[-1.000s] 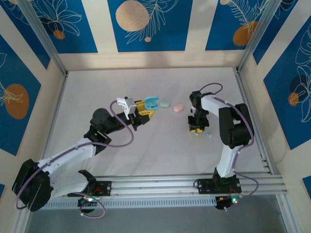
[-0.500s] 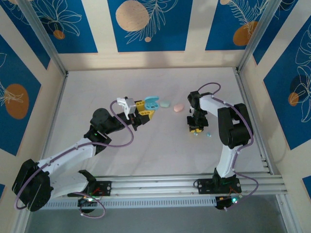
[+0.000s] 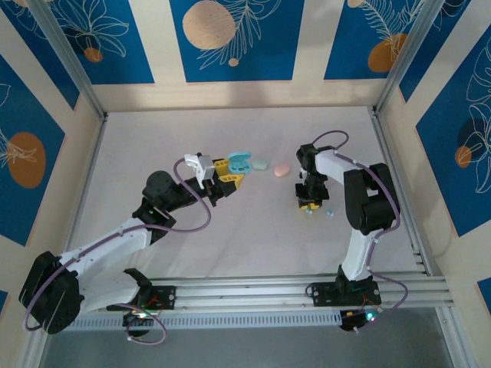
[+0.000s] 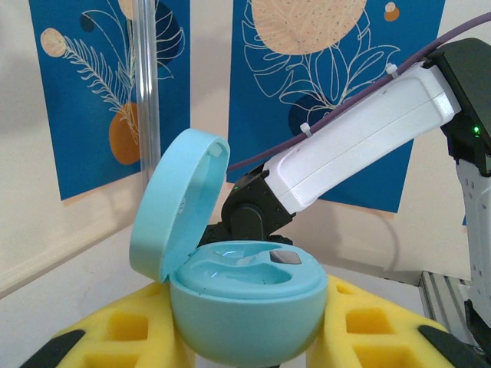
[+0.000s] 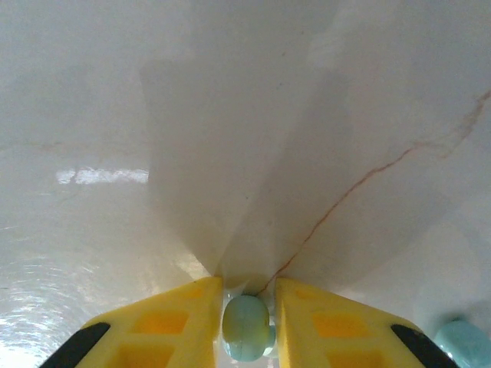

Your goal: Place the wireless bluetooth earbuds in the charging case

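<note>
No legible text, labels or numbers.

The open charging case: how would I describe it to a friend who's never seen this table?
Near the middle of the white table, three pastel pebble-shaped cases line up. It is the light blue case at the left end, gripped by the left claw. Unlike the closed mint case and pink case beside it, its lid stands open.

Item 1: matte white tabletop; in the right wrist view I see a thin reddish-brown line across it.
Item 2: beige walls carrying blue panels printed with white leaves and orange discs.
Item 3: silver aluminium corner posts.
Item 4: ribbed aluminium rails along the near edge.
</note>
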